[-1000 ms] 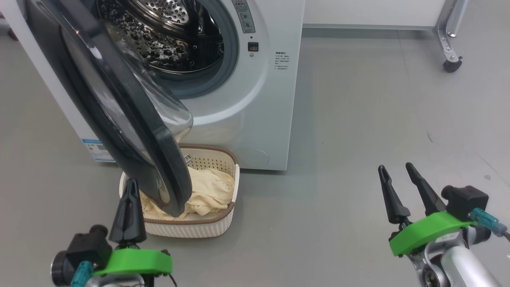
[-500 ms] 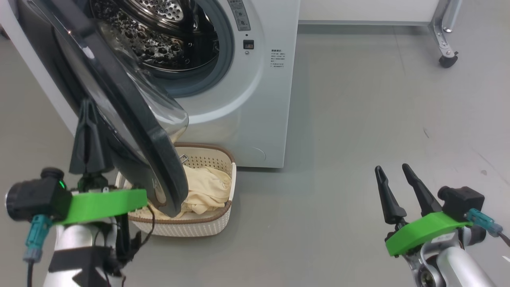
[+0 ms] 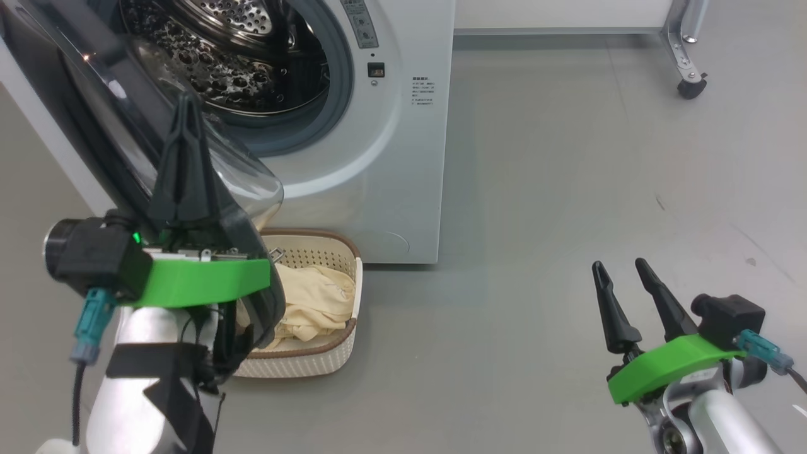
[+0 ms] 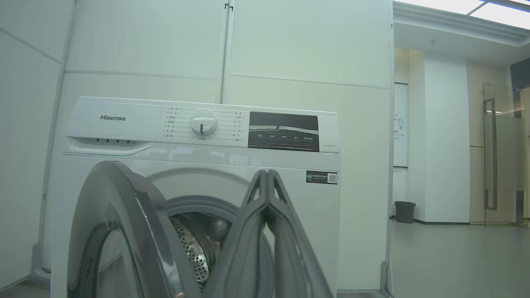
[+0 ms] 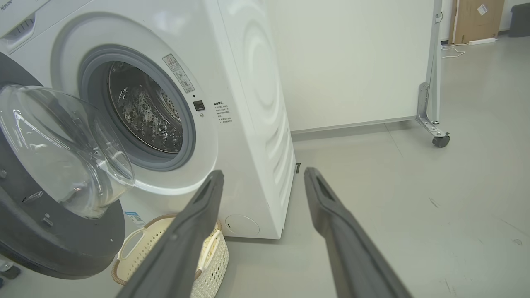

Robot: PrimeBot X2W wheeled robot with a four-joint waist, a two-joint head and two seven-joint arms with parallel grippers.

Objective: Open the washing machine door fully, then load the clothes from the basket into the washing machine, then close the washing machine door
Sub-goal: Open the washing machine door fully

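The white washing machine [image 3: 384, 139] stands at upper left with its steel drum [image 3: 239, 57] exposed. The washing machine door [image 3: 249, 180] hangs partly open, its black ring reaching down over the basket [image 3: 321, 359]. Pale yellow clothes [image 3: 315, 296] lie in the basket. My left gripper [image 3: 187, 104] is shut and empty, raised in front of the door's free edge; I cannot tell if it touches. In the left wrist view the shut gripper [image 4: 267, 174] sits just right of the door [image 4: 124, 207]. My right gripper [image 3: 618, 265] stands open over bare floor at lower right, also seen as gripper [image 5: 263, 174] facing the machine [image 5: 248, 103], door [image 5: 62, 136] and basket [image 5: 215, 256].
A metal frame leg on a caster [image 3: 690, 85] stands at the far right, seen again as the caster [image 5: 439, 138]. White wall panels run behind the machine. Grey floor stretches to the right of the machine. A dark bin [image 4: 404, 211] sits far off by the wall.
My left gripper has risen from beside the basket to the height of the door's glass bowl. The camera has shifted, sliding the scene left. The right gripper has not moved.
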